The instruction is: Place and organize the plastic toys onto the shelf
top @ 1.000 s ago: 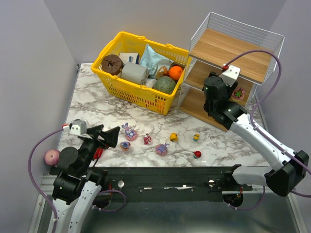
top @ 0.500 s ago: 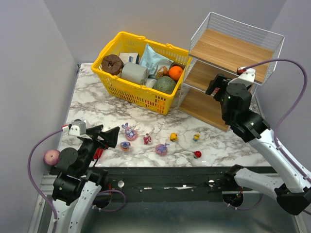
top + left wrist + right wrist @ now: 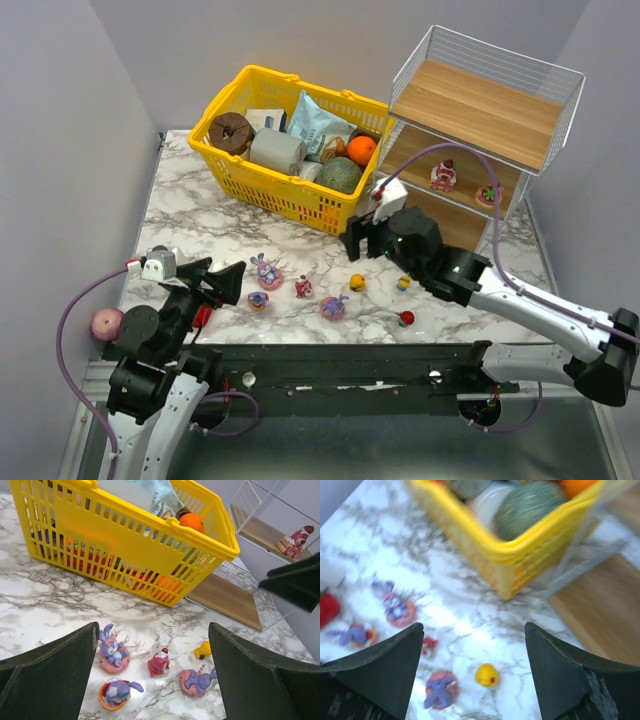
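Observation:
Several plastic toys lie in a row near the table's front: a purple bunny (image 3: 265, 271) (image 3: 114, 652), a bunny in an orange cup (image 3: 258, 300), a red-pink figure (image 3: 304, 287) (image 3: 159, 663), a purple one on a pink base (image 3: 334, 306) (image 3: 440, 689), two yellow ducks (image 3: 357, 282) (image 3: 404, 283) and a small red one (image 3: 405, 319). On the middle board of the shelf (image 3: 480, 100) stand two pink figures (image 3: 441, 175) (image 3: 488, 194). My right gripper (image 3: 360, 248) (image 3: 474, 626) hangs open and empty above a duck (image 3: 487, 675). At front left, my left gripper (image 3: 215, 283) (image 3: 153, 626) is open and empty, facing the toys.
A yellow basket (image 3: 262, 192) full of groceries stands at the back, its corner close to the shelf's left side and to my right gripper. A pink ball (image 3: 106, 323) lies off the table's left edge beside the left arm. Grey walls close in on the left and right.
My right arm swung from the shelf's middle tier down and left to above the ducks, its jaws opening wider. A pink figure now shows on that tier. The left arm stayed still.

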Motion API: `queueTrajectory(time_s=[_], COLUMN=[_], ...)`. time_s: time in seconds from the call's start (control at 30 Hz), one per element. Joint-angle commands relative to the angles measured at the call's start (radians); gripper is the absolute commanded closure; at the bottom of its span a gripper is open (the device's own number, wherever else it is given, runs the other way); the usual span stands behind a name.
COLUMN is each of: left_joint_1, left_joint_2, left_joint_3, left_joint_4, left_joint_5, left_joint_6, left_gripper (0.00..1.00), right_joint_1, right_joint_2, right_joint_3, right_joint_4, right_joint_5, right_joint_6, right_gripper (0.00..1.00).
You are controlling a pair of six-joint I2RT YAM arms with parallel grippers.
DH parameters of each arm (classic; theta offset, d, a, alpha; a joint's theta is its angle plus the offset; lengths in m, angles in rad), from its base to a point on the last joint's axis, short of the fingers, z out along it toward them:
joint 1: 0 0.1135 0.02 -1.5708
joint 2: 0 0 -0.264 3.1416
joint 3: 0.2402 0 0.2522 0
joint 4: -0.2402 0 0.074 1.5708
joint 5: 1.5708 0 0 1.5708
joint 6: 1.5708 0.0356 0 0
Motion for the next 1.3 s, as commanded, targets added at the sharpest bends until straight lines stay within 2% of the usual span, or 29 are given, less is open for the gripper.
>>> queueTrajectory(time_s=[0.0, 0.17, 0.23, 0.37, 0.57, 0.83, 1.03, 1.27], left_joint_1=[-0.003, -0.003, -0.003, -0.003, -0.003, -0.003, -0.003, -0.003], left_joint_2=[-0.018, -0.020, -0.020, -0.021, -0.017, -0.015, -0.017, -0.021], left_joint_3=[-0.006, -0.003, -0.003, -0.004, -0.004, -0.004, -0.004, -0.004], left_joint_4=[-0.003, -0.005, -0.006, -0.002, -0.003, 0.000, -0.002, -0.002], left_joint_5=[-0.020, -0.020, -0.020, -0.020, -0.017, -0.014, -0.014, -0.014], left_joint_6=[0.000, 0.000, 0.001, 0.001, 0.005, 0.006, 0.006, 0.006], left_gripper=[0.01, 0.01, 0.01, 0.01, 0.01, 0.01, 0.01, 0.01], right_joint_1=[0.096, 0.097, 0.099, 0.097, 0.097, 0.097, 0.091, 0.082], right_joint_2=[0.114, 0.263, 0.339, 0.467, 0.576, 0.659, 0.702, 0.711], right_joint_3=[-0.031, -0.072, -0.057, -0.013, 0.000, 0.017, 0.014, 0.009], right_joint_4=[0.171, 0.351, 0.363, 0.365, 0.379, 0.385, 0.420, 0.414], right_joint_5=[-0.129, -0.383, -0.389, -0.496, -0.513, -0.524, -0.505, -0.490], right_joint_6=[-0.096, -0.156, -0.156, -0.177, -0.168, -0.157, -0.136, -0.127], right_gripper=[0.11, 0.09, 0.07, 0.07, 0.07, 0.11, 0.09, 0.27])
